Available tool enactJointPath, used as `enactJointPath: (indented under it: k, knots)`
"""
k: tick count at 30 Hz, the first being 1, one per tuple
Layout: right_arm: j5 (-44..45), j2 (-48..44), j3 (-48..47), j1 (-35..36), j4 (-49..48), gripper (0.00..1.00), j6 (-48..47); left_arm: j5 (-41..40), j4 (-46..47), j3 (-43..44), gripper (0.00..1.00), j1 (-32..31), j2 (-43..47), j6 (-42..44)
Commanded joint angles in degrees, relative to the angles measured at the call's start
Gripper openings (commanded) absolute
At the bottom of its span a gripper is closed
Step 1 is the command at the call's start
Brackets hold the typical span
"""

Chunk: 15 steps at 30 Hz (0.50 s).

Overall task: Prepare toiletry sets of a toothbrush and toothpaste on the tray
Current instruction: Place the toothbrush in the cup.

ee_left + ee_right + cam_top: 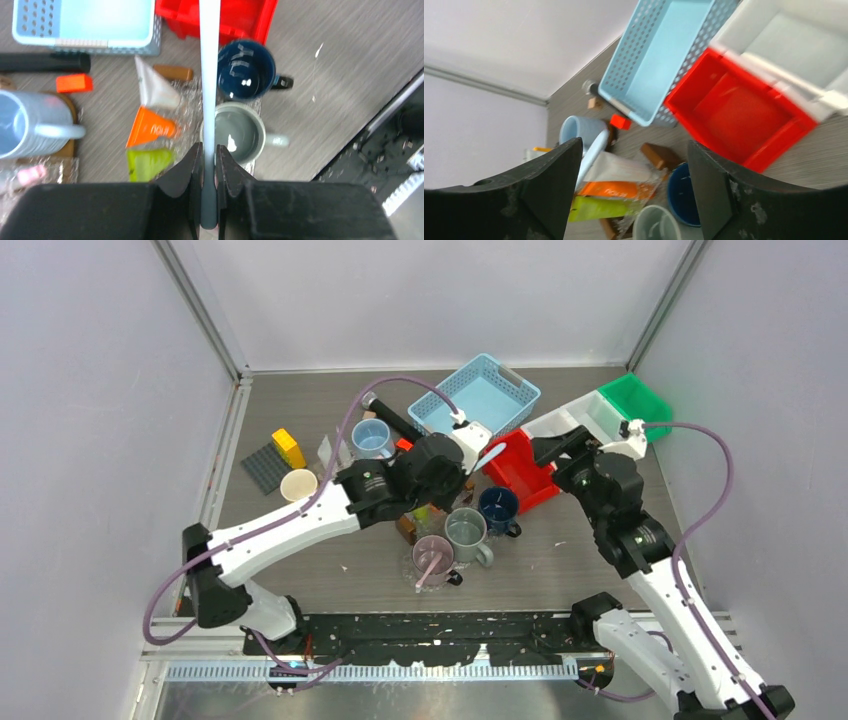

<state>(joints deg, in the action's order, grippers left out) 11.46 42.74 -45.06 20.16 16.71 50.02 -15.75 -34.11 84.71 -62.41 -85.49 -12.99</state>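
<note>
My left gripper point(210, 147) point(468, 448) is shut on the handle of a pale blue toothbrush point(209, 75) point(491, 456), which points toward the red bin point(220, 20). Below it, white point(155, 90), orange point(150, 129) and green point(147, 164) toothpaste tubes lie side by side on crinkled clear plastic. My right gripper point(634, 150) point(548, 452) hangs open and empty over the red bin's point(520, 478) near edge, and the tubes point(616, 189) show between its fingers. A pink toothbrush point(430, 568) stands in a pink mug. Which container is the tray I cannot tell.
A light blue basket point(480, 395), a white bin point(580, 420) and a green bin point(635, 400) stand at the back. Dark blue point(497, 508), grey point(465, 530) and light blue point(373, 438) mugs crowd the middle. A black microphone point(395, 418), yellow block point(288, 447) and cream cup point(298, 485) lie left.
</note>
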Motion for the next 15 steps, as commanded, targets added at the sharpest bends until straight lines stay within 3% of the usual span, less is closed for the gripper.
enactJointPath:
  k: [1,7,15]
  knots:
    - [13.43,-4.12,-2.88,0.23,5.83,0.84,-11.32,2.72,-17.53,3.75,0.00,-0.07,4.18,2.65]
    - [19.96,-7.22,-1.91,0.18,8.04,0.84,-14.94,8.15,-27.09,5.52,0.00,-0.05,3.89,2.50]
    - [21.14,-6.73,0.64,0.22,8.47,0.84,-15.00,14.34,-35.73,9.76,0.02,-0.07,-2.68,0.41]
